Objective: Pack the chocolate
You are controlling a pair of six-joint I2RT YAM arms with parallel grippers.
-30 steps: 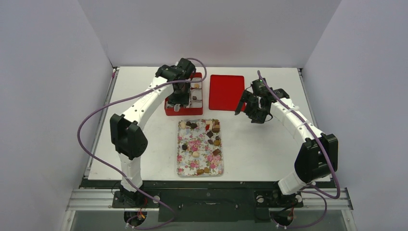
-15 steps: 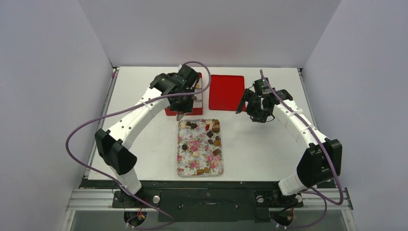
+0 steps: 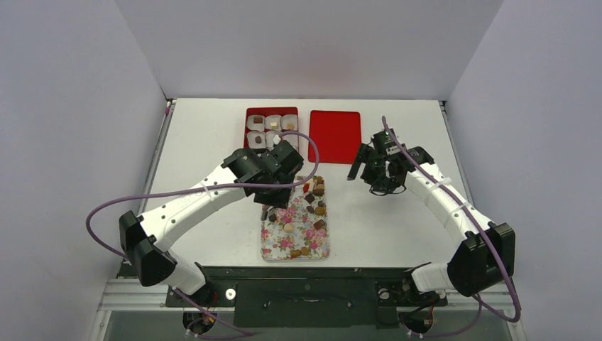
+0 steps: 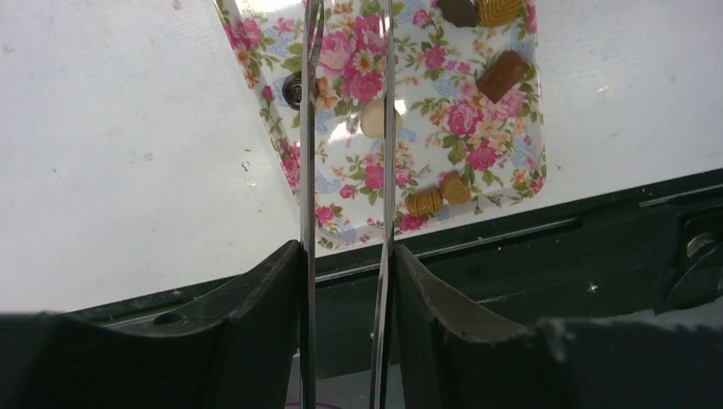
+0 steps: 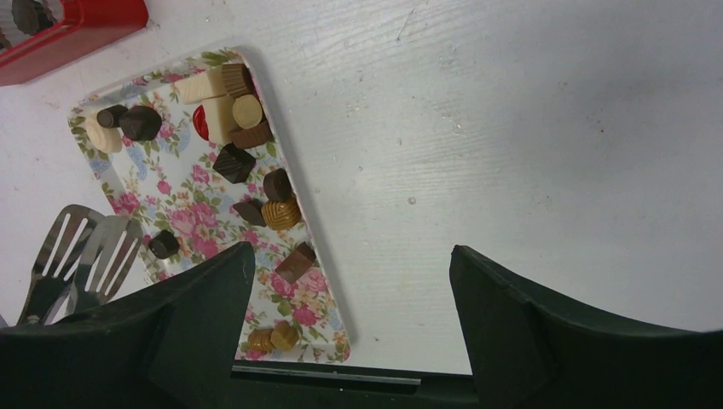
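Observation:
Several chocolate pieces (image 3: 313, 196), dark, tan, cream and one red, lie scattered on the floral tray (image 3: 284, 243). My left gripper (image 3: 274, 190) hovers over the tray's upper left part, shut on a pair of metal tongs (image 3: 267, 212). In the left wrist view the tongs' two blades (image 4: 308, 170) stand apart, and between them a cream chocolate (image 4: 370, 119) lies on the tray (image 4: 477, 158). The right wrist view shows the slotted tong tips (image 5: 81, 256) above the tray (image 5: 183, 204) beside the chocolate pieces (image 5: 247, 119). My right gripper (image 3: 369, 168) hangs open and empty to the right of the tray.
A red box (image 3: 270, 128) with white paper cups, some holding a piece, stands behind the tray. Its flat red lid (image 3: 334, 136) lies to the right of it. White walls enclose the table; a black rail runs along the near edge.
My left arm has swung from over the red box toward me, carrying the tongs down over the floral tray. The right arm has shifted slightly and stays open.

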